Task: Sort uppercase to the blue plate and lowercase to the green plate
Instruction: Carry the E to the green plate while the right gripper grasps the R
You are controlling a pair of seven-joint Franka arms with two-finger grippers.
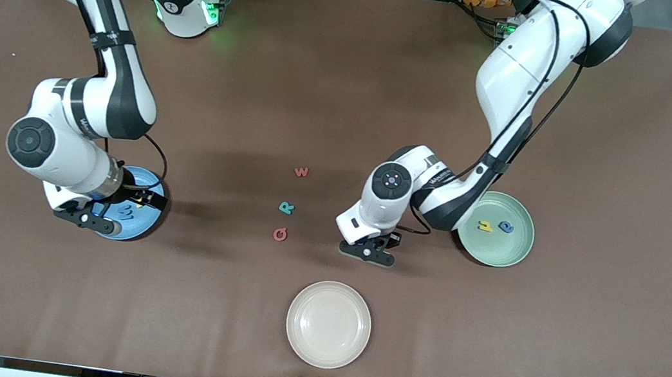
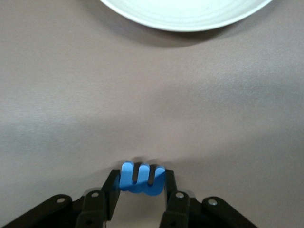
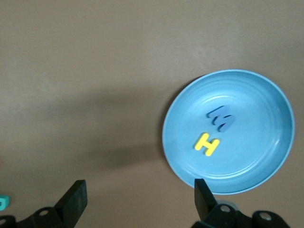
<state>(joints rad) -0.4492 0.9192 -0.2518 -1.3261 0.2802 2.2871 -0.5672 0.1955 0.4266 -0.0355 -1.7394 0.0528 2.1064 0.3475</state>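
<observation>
Nearest the front camera sits the cream-white plate (image 1: pixel 328 324) — not part of the sort, so leave it be. A little farther up the desk (image 1: pixel 349 86), your left claw (image 1: pixel 368 252) is low over bare desk between that plate and the green plate (image 1: pixel 497 229), and it is clenched on the blue m (image 2: pixel 141 179), pinched by its sides, as the left wrist view shows. That is the step in hand: a lowercase letter gripped and due for the green plate, where the yellow u-or-n shape (image 1: pixel 485 225) and the blue a (image 1: pixel 505 226) already lie.

Your next move, I judge, is to lift clear, carry toward the left arm's end of the desk, and let go over a bare part of that plate.

Beside the claw, toward the middle, the Q (image 1: pixel 280 234), R (image 1: pixel 286 208) and farther still the pinkish-red w (image 1: pixel 301 172) wait on the desk.

Your right claw (image 1: pixel 104 220) hangs spread wide and empty over the blue plate (image 1: pixel 140 224) — W (image 3: pixel 221 118) and H (image 3: pixel 207 144) rest inside.
</observation>
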